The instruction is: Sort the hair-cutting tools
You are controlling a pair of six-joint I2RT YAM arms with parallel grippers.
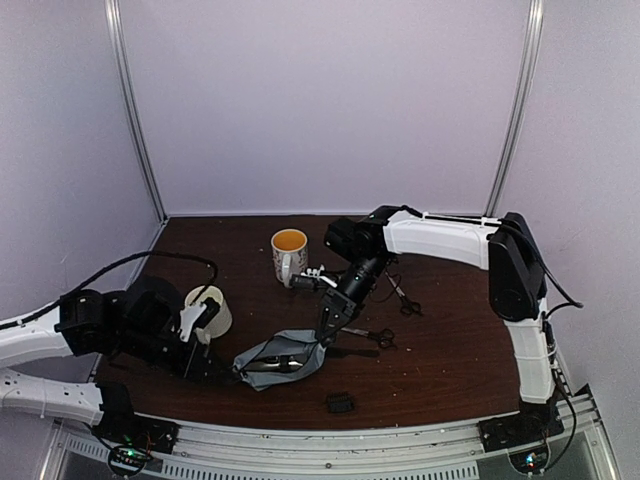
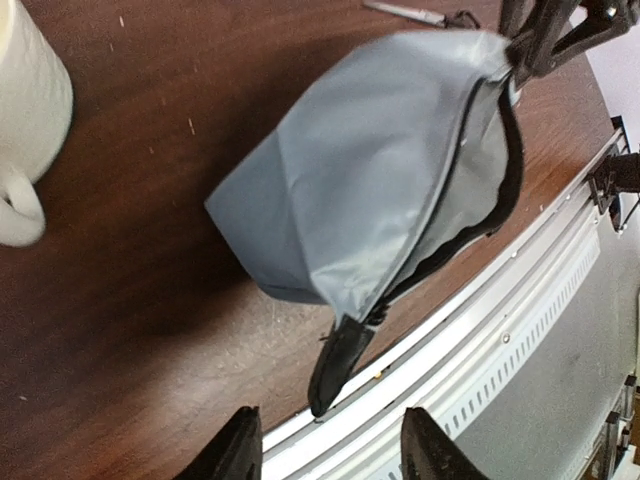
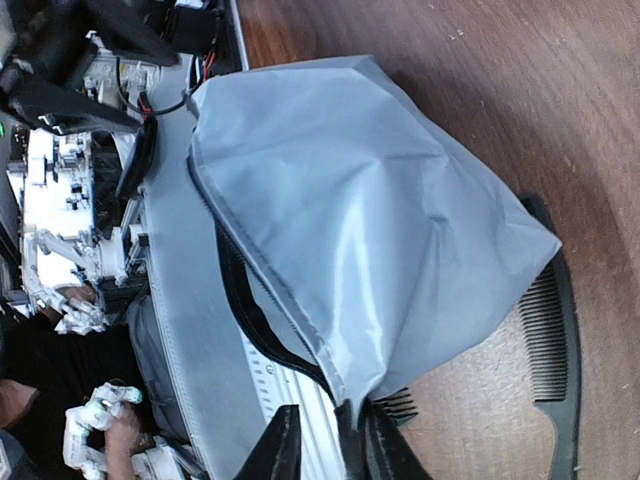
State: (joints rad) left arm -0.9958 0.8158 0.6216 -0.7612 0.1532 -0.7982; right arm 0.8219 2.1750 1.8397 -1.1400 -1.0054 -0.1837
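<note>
So, my right claw [image 3: 335, 440] pinches the grey fabric zip pouch [image 1: 280, 358], left claw [image 2: 330, 445] spread beside it. Black-handled steel scissors [image 1: 381, 337], a second pair [image 1: 405, 298], long thin black comb [image 3: 555, 330] and small black clipper guard [image 1: 340, 402] lie outside, unsorted.

In your top view the light was soft and even, coming from overhead. The pale walls [image 1: 320, 100] came out washed and faintly violet, while the dark table [image 1: 450, 370] stayed dim and swallowed small black items. Shadows under the arms were faint.

In your left wrist view the grey pouch [image 2: 380, 170] carried a soft sheen along its folds. The mug [image 2: 25, 110] at the left edge was nearly blown out, and the metal rail [image 2: 500, 340] looked bowed by the lens.

Your right wrist view was brighter. The wood showed warm glare at top right, and the comb [image 3: 565, 340] curved near the edge.
</note>
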